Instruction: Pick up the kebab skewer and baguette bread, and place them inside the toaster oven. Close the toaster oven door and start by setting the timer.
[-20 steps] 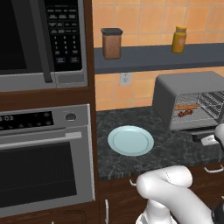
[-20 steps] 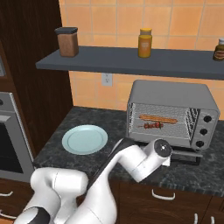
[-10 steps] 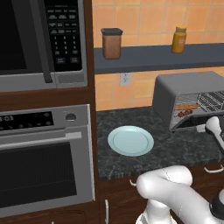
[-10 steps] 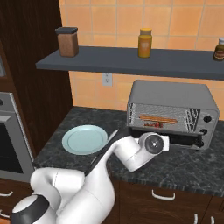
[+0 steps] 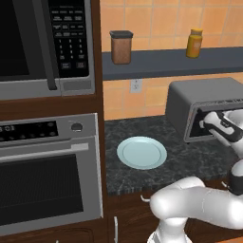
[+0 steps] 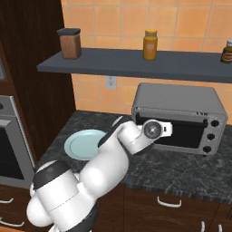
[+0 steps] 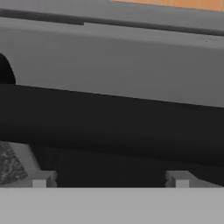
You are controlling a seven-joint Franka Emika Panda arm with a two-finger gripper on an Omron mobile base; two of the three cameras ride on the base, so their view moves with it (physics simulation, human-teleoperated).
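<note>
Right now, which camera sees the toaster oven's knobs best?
The right base view: the toaster oven faces it, with three round knobs down its right side. The left base view shows its side and door edge; the hand view shows the door's dark bar handle close up.

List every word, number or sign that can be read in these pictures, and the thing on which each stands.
Only "03" can be read.
Black microwave keypad: pale marks, too blurred.
Steel built-in oven panel: a time ending in "03".
Yellow jar and dark jar on the shelf: labels too small.

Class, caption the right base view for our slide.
Robot arm's gripper at the nearly closed toaster oven door; empty plate beside it.
</note>
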